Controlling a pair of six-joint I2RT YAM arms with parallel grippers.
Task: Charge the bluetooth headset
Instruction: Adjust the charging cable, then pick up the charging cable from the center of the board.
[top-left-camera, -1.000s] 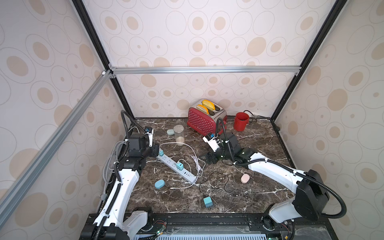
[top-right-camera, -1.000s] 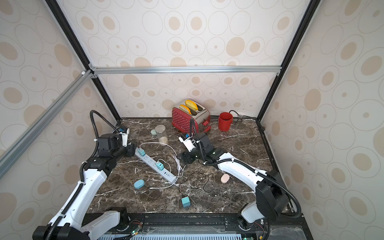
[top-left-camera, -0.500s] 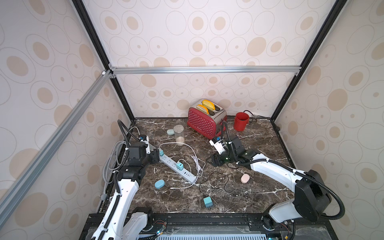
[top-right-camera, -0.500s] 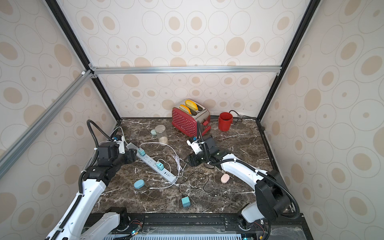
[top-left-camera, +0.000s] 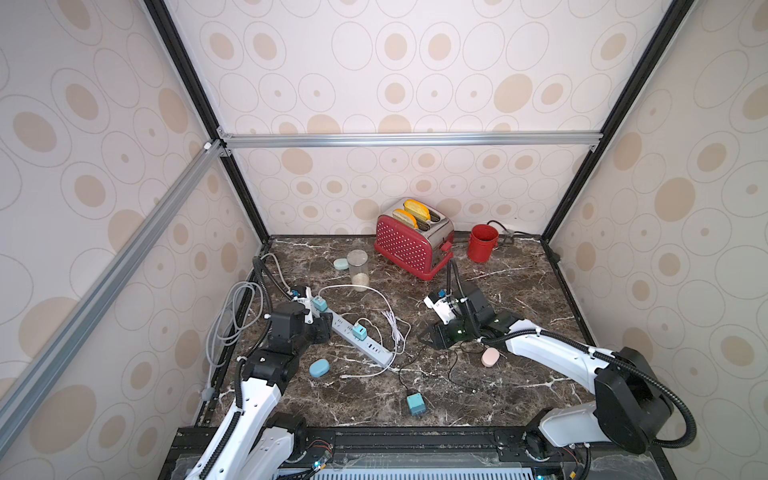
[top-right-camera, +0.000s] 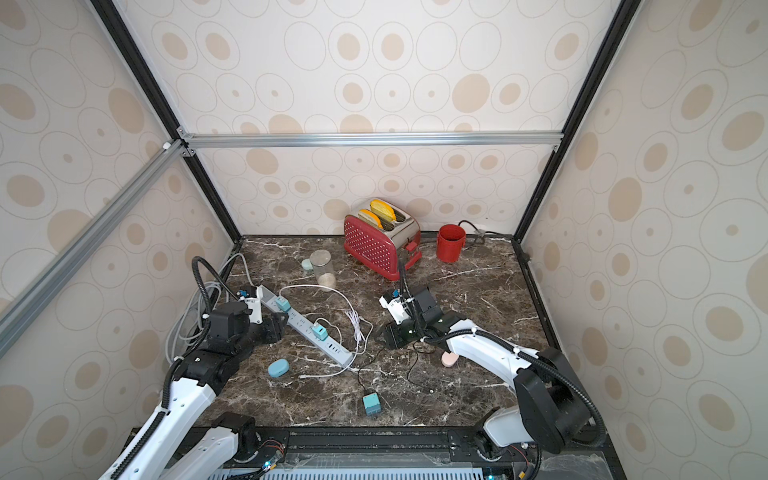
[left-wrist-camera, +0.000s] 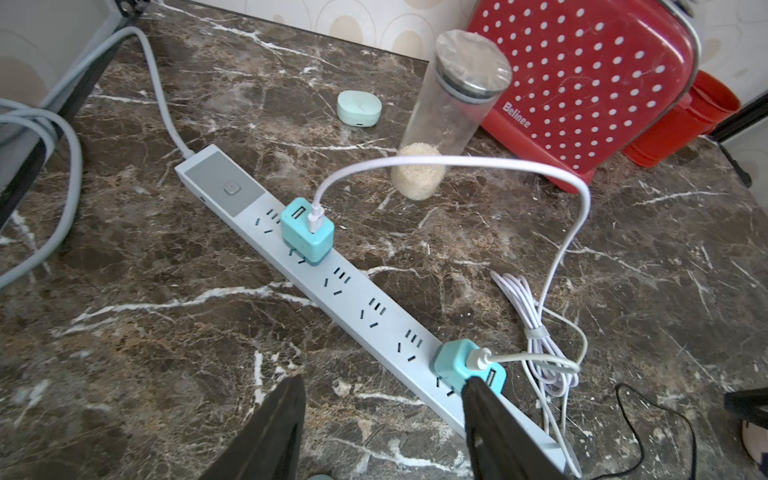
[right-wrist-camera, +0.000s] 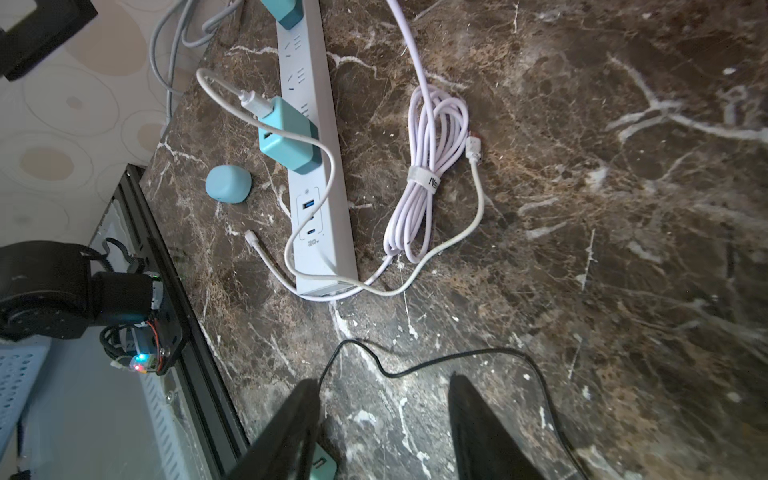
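Note:
Three small rounded headset cases lie on the marble table: a blue one (top-left-camera: 319, 368) (top-right-camera: 278, 368) (right-wrist-camera: 228, 184) beside the pale power strip (top-left-camera: 365, 338) (left-wrist-camera: 374, 311), a mint one (top-left-camera: 340, 264) (left-wrist-camera: 358, 108) near the back, a pink one (top-left-camera: 490, 356) under the right arm. Two teal chargers (left-wrist-camera: 307, 232) (left-wrist-camera: 457, 359) sit in the strip with white cables; one free plug (right-wrist-camera: 251, 237) lies by the strip's end. My left gripper (top-left-camera: 326, 328) (left-wrist-camera: 380, 386) is open over the strip. My right gripper (top-left-camera: 432, 336) (right-wrist-camera: 382, 380) is open, empty, above a thin black cable (right-wrist-camera: 415, 365).
A loose teal charger (top-left-camera: 415, 404) on the black cable lies near the front edge. A bundled white cable (right-wrist-camera: 428, 174) rests between the arms. A glass jar (top-left-camera: 358, 268), red toaster (top-left-camera: 409, 245) and red cup (top-left-camera: 482, 243) stand at the back. Grey cords (top-left-camera: 228, 316) hang at the left edge.
Both grippers have moved toward the front of the table. The left one came down along the strip; the right one dropped nearer the black cable, its jaws less wide.

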